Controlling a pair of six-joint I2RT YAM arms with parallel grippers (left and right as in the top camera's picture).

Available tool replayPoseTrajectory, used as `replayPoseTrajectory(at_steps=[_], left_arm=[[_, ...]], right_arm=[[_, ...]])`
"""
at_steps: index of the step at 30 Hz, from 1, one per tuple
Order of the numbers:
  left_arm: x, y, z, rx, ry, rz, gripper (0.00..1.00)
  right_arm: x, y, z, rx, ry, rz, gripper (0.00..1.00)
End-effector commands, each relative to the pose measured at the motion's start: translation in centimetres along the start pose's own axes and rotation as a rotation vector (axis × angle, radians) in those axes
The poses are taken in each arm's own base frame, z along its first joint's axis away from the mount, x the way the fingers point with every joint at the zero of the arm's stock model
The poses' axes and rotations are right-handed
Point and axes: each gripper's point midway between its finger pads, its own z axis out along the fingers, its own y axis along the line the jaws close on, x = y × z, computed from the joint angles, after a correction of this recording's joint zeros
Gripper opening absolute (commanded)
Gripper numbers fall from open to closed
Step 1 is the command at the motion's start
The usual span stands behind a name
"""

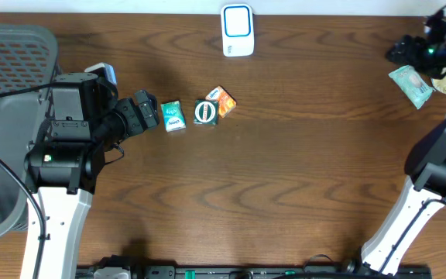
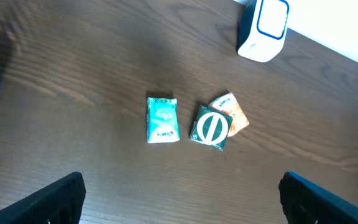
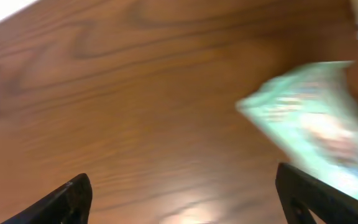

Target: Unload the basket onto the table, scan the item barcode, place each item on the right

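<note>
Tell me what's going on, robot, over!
Left gripper open, facing teal pack, dark pack, orange pack. Right gripper open, green packet beside it, not gripped. Scanner unblocked.

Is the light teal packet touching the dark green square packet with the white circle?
Apart. The left wrist view shows a strip of bare wood table between the light teal packet and the dark green square packet.
</note>
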Motion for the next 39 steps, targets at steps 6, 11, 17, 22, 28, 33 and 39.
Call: replayPoseTrajectory(at_steps=[6,11,17,22,28,33,39], left_arm=[[-0.6,-0.1,-0.4,-0.002,-0.018,0.017,0.98],[-0.6,-0.1,-0.4,-0.002,-0.018,0.017,0.98],[-0.6,-0.1,-0.4,-0.002,-0.018,0.017,0.98],[-0.6,-0.1,-0.4,-0.002,-0.018,0.017,0.98],[-0.6,-0.1,-0.4,-0.002,-0.018,0.017,0.98],[-0.6,-0.1,-0.4,-0.002,-0.018,0.017,0.98],[-0.6,-0.1,-0.4,-0.002,-0.018,0.017,0.98]], right_arm=[[4.2,14.7,1.7,-0.41,0.161,-0.105,0.99],[7.7,21.3,3.4,-0.428,0.251,-0.221,0.99],[12.5,28.4,6.0,-0.347,0.306,-0.417,0.98],[15.8,33.0,8.2,-0.238,0.306,-0.453,0.93],[21.1,37.4,10.0,-0.267,0.377,-0.525,0.62],[24.7,38.8,10.8,-0.225,0.447,-0.477,0.62],[27.7,39.5,11.7,-0.192,0.5,-0.473,0.62]])
